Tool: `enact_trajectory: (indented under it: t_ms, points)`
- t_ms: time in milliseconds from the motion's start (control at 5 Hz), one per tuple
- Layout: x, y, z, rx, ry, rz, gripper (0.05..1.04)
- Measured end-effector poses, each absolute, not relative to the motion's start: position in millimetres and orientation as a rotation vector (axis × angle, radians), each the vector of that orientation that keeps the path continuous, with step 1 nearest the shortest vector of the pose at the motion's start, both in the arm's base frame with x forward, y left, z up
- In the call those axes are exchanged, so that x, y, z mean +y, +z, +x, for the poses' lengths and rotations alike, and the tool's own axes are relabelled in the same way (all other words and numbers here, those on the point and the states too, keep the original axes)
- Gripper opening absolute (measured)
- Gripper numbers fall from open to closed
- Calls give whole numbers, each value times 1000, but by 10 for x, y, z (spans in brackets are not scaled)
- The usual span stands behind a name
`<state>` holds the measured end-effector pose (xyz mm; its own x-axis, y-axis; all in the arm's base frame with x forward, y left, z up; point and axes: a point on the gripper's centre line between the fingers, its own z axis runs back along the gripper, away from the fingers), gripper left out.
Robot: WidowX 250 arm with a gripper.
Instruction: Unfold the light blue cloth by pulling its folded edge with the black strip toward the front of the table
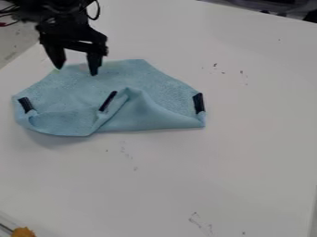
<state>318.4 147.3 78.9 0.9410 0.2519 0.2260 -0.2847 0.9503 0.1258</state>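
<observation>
The black gripper (76,69) hangs at the upper left with its two fingers apart and nothing between them. Its tips are at the upper left edge of a light blue cloth (80,90); whether they touch it, I cannot tell. The cloth lies partly folded, its lower part turned up in overlapping folds. Three black strips are on it: one at the left corner (26,104), one near the middle (108,101) and one at the right corner (198,102).
The white table (248,152) bears small dark marks right of the cloth and below it. An orange-brown object (23,232) shows at the bottom left corner. Dark items (278,6) stand beyond the table's far right edge.
</observation>
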Motion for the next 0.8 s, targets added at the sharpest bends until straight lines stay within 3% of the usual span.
enact_trajectory:
  t_ms: [400, 800]
  points:
    - [1218, 569, 3379, -181, 211, 89, 1001]
    - [1181, 544, 3358, -164, 211, 80, 1001]
